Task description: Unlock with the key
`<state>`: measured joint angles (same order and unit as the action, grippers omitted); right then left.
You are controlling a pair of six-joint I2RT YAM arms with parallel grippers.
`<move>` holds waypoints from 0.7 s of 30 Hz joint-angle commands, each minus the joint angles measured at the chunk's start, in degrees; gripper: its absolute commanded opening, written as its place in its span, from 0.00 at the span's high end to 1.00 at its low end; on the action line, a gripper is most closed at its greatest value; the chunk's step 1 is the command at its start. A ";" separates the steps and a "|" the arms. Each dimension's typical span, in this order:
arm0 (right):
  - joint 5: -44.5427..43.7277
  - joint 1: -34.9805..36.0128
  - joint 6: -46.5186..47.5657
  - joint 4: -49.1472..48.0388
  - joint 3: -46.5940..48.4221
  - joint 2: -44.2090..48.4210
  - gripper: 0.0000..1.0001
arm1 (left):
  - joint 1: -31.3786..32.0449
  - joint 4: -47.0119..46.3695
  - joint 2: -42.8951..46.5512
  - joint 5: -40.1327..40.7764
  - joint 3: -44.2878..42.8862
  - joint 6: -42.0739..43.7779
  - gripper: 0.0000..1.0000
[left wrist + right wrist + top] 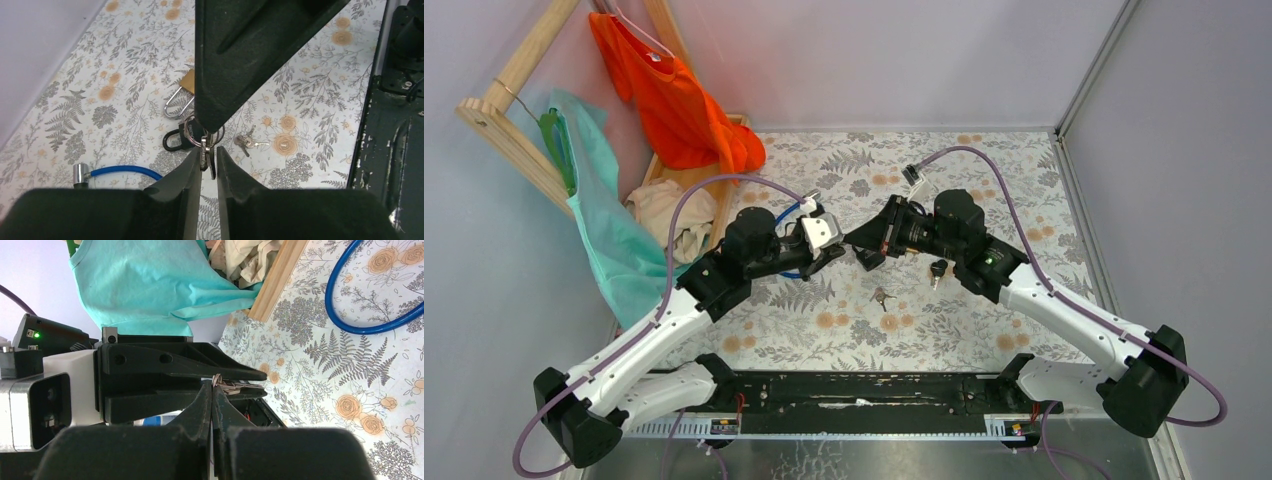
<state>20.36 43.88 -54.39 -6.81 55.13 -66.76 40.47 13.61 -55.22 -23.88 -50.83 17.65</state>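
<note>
Left of centre, where the two arms meet, the left end effector has its jaws nearly together on either side of a bunch of keys; whether they pinch it yet I cannot tell. The bunch dangles from a key ring, which the right end effector grips with its jaws fully together. A black padlock lies on the table below. Further right in the overhead view, a black-headed key lies on the surface just beside the right wrist, untouched. This looks like a handover of the hanging keys. Next, the left should clamp firmly before the right lets go.
</note>
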 commanded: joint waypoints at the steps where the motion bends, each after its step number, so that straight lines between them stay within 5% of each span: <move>1: -1.16 0.36 -0.25 -2.95 0.02 2.27 1.00 | 0.24 -3.54 0.55 2.06 0.83 0.95 0.81; 12: -1.03 0.42 -0.05 -2.59 -0.22 2.78 1.00 | 0.23 -1.58 1.44 0.18 0.82 4.20 0.76; 18: -0.85 0.40 -0.20 -2.43 -0.64 3.16 1.00 | 0.23 -2.69 1.16 1.19 0.20 4.36 0.99; 21: -1.11 0.39 0.30 -1.84 -0.80 3.60 1.00 | 0.23 -0.71 1.85 0.34 0.49 8.36 1.00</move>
<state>19.97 43.88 -54.37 -6.72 54.39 -65.54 40.47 13.80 -54.61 -23.07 -49.95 21.58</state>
